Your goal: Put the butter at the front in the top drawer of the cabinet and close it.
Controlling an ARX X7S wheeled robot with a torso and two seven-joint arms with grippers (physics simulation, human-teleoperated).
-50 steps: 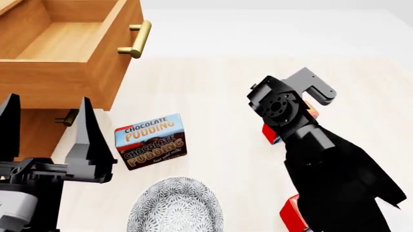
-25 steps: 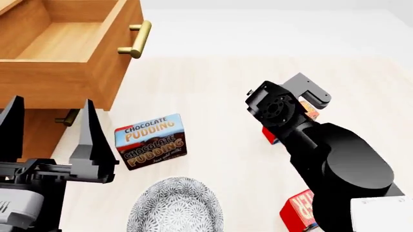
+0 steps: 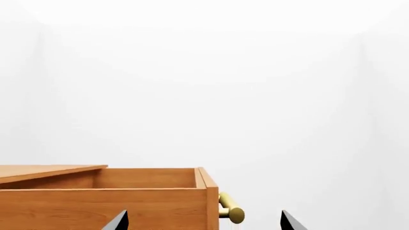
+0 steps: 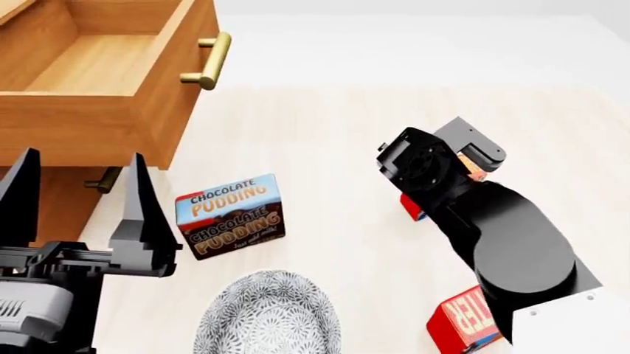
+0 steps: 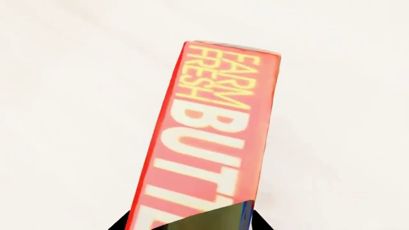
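Nearest in the head view, a patterned grey bowl (image 4: 268, 313) sits at the frame's lower edge, partly cut off. Beside it on the right, a red butter box (image 4: 462, 321) pokes out from under the right arm's forearm, partly covered. The left gripper (image 4: 79, 199) stands at the lower left with its two dark fingers spread wide and nothing between them; in the left wrist view only its fingertips (image 3: 118, 221) show.

Just beyond the bowl, a chocolate pudding box (image 4: 229, 214) lies on the pale table (image 4: 315, 133), near the cabinet (image 4: 59, 195).

Farther right, the right gripper (image 4: 462, 166) points down over a second butter box (image 4: 414, 206), of which only a red-and-blue corner shows in the head view. The right wrist view shows this box's red face lettered "FARM FRESH BUTT…" (image 5: 214, 139) up close, with dark finger edges on either side of it; whether they press it I cannot tell.

Farthest, the top drawer (image 4: 99, 66) is pulled open with nothing inside it, its brass handle (image 4: 209, 60) facing right.
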